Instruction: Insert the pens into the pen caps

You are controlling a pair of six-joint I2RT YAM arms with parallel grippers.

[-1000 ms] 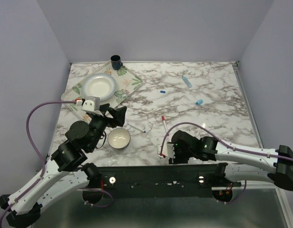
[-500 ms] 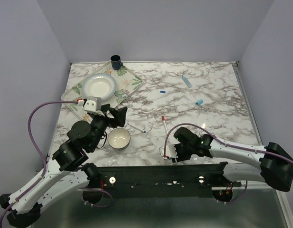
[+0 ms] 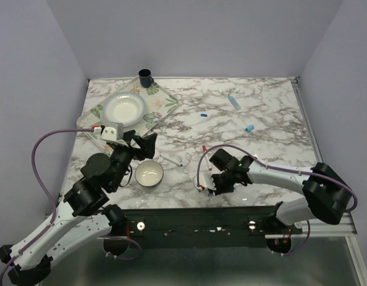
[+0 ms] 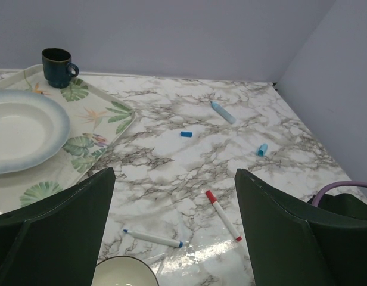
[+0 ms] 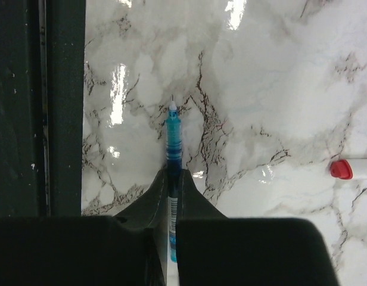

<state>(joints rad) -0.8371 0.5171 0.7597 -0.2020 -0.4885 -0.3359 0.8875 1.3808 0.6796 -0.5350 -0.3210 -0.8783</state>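
**Sideways to its cap: how the pinched pen points**

The right hand (image 5: pixel 172 185) sits low at the near edge of the tabletop (image 3: pixel 267 149), its two fingers pressed together on the barrel of a blue-tipped pen (image 5: pixel 173 134). The pen's long axis runs straight out along the line of the fingers, with the blue nose and white point leading away from the hand. A dark rail (image 5: pixel 28 119) marks the tabletop's near edge and runs parallel just beside the pen. So the point aims toward the robot's left, along that edge and not out across the marble. Whether the pen is lifted or resting on the surface I cannot tell.

The likely mate, a dark blue cap (image 4: pixel 186 134), lies well apart toward the far side. It is beyond the red-ended pen (image 4: pixel 224 215), whose near end sits just beside the right hand. A light blue cap (image 4: pixel 262 149) lies further to the right. The pen is therefore roughly at right angles to the way it must travel.

The left hand (image 4: pixel 174 177) hangs with its fingers spread wide and holding nothing, above the small bowl (image 3: pixel 149 173). By my reading it is about as near the dark blue cap as the right hand is, so it seems the natural one to fetch and steady that cap.
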